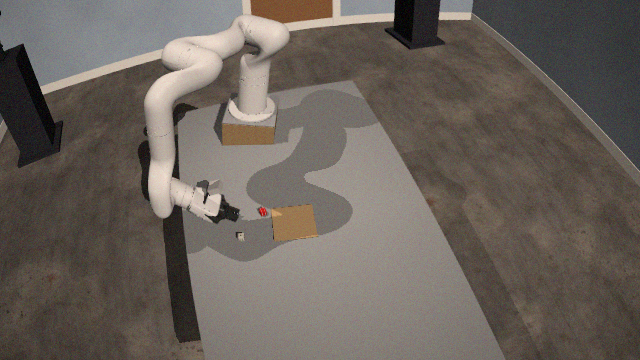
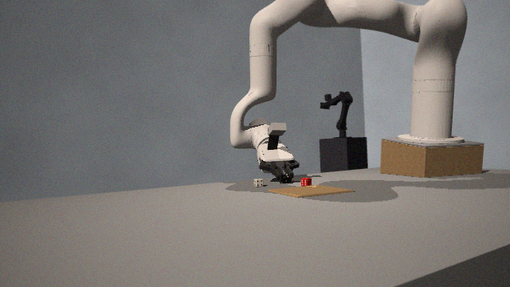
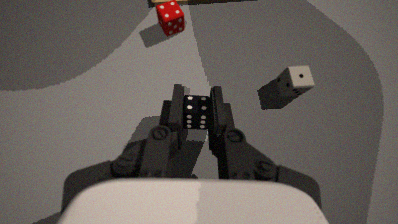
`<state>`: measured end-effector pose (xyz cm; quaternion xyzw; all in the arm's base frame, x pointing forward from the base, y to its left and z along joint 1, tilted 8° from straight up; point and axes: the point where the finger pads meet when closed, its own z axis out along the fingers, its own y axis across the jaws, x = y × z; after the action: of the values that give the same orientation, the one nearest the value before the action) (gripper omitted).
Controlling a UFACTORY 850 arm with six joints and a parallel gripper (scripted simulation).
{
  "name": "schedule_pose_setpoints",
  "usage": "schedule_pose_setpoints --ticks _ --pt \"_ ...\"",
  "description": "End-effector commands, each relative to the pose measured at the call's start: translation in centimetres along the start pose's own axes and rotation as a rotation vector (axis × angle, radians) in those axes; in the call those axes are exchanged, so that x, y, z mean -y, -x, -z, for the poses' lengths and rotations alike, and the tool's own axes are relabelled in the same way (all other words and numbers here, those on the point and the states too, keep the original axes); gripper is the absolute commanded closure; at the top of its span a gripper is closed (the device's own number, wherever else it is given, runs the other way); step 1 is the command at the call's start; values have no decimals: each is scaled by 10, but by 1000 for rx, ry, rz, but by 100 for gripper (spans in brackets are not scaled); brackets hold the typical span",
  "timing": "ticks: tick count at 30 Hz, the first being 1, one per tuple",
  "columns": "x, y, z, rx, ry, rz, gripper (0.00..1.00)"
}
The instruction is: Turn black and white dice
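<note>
My gripper [image 3: 196, 99] is shut on the black die [image 3: 196, 111]; the face toward the wrist camera shows six pips. In the top and exterior views the gripper [image 1: 233, 214] [image 2: 286, 175] is low over the table, tilted, to the left of the mat. The red die [image 1: 262, 211] [image 2: 306, 182] [image 3: 170, 18] lies on the table just off the mat's far-left corner. The white die [image 1: 240, 236] [image 2: 258, 182] [image 3: 294, 83] lies on the table off the mat, with one pip on the face turned to the wrist camera. The brown mat [image 1: 294, 222] [image 2: 311, 190] lies flat with no die on it.
The arm's base stands on a brown block [image 1: 248, 131] [image 2: 431, 157] at the back of the grey table. The table's left edge [image 1: 175, 240] runs close to the gripper. Dark stands [image 1: 414, 22] are on the floor beyond.
</note>
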<state>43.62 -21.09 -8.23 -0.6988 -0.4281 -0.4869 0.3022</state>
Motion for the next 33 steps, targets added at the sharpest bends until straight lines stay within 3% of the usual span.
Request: schedule_pose_setpoints --ticks 1,22,26,33 --pt "-1 0 1 0 1 1 85" --pt "-1 0 1 0 1 1 85" --pt "-1 0 1 0 1 1 77" --pt "-1 0 1 0 1 1 72"
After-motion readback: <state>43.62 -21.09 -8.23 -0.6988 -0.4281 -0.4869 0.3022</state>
